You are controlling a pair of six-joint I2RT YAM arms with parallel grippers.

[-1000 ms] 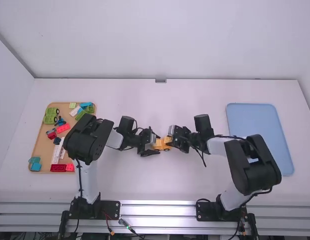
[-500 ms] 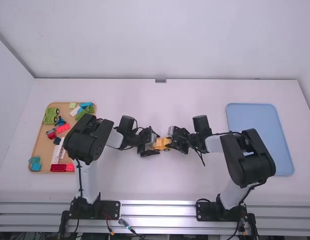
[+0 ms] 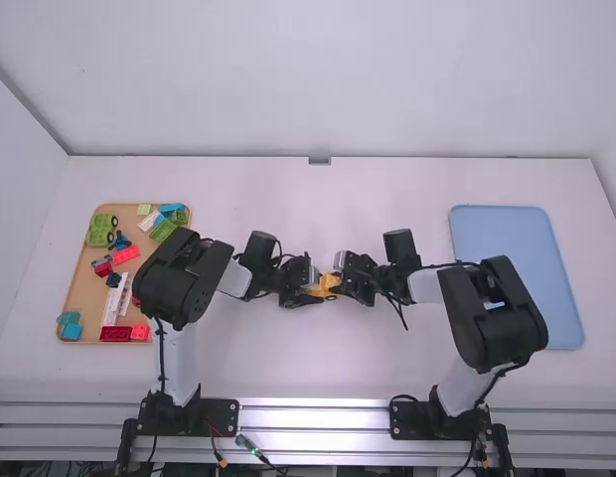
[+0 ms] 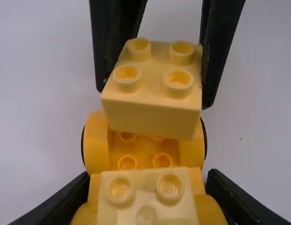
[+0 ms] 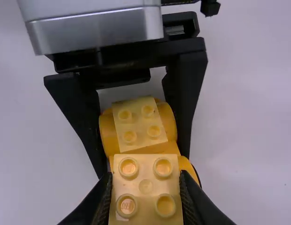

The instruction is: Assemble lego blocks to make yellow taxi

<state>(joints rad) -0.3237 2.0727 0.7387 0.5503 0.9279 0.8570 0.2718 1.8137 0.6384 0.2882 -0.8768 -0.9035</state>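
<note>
In the high view my left gripper (image 3: 314, 285) and right gripper (image 3: 341, 276) face each other at mid-table around the orange-yellow wheeled chassis (image 3: 330, 282). From the left wrist, my left gripper (image 4: 148, 176) is closing on the chassis (image 4: 95, 145), one finger at each side. A pale yellow block (image 4: 146, 190) sits on its nearer part. Above the studded recess, a second pale yellow block (image 4: 152, 115) is held raised and slightly tilted by the other gripper. The right wrist view shows my right gripper (image 5: 145, 176) shut on that four-stud block (image 5: 145, 187).
A tan tray (image 3: 80, 298) with green, red, blue and white pieces lies at the left, partly under the left arm. At the right lies a blue tray (image 3: 517, 263), its near part beside the right arm.
My left gripper has moved only slightly right at the chassis, and its fingers have drawn in on it. The right arm's elbow shifted slightly left at first, while its gripper stayed nearly in place with the block.
</note>
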